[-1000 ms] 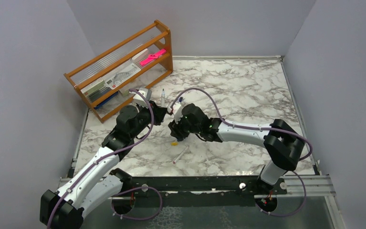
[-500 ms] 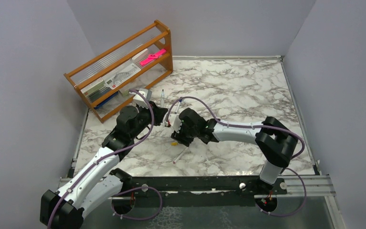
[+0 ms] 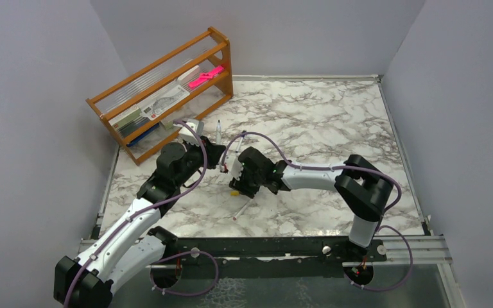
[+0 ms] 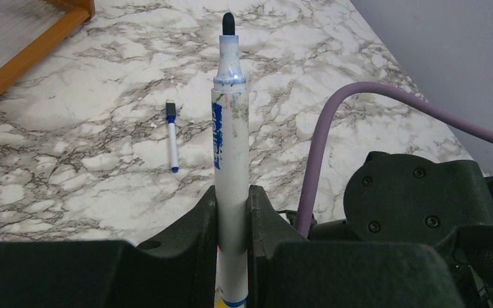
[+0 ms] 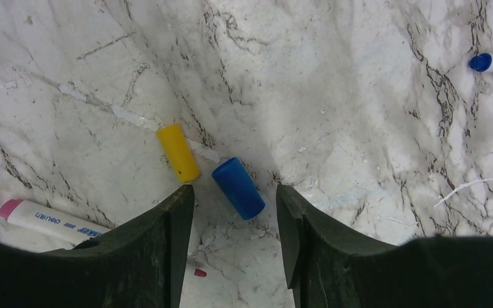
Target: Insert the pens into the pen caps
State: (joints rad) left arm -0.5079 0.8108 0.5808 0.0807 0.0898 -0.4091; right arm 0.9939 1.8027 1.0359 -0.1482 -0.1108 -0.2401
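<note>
Caps lie close together on the table (image 3: 334, 122), just left of centre. The blue cap (image 5: 239, 188) sits between the wide-spread fingers of the right gripper (image 5: 234, 192), touching neither. The yellow cap (image 5: 178, 153) is just beside it, outside them. The left gripper (image 4: 232, 205) is clamped on a pen (image 4: 230, 128) by its barrel, the uncapped dark tip pointing away. A pink-ended pen (image 3: 244, 208) lies just near of the caps. A blue-ended pen (image 4: 172, 138) lies flat on the table, farther out.

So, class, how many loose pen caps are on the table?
2: a blue cap between the open jaws of the right gripper, a yellow cap beside it. Others may hide under the arms.
</note>
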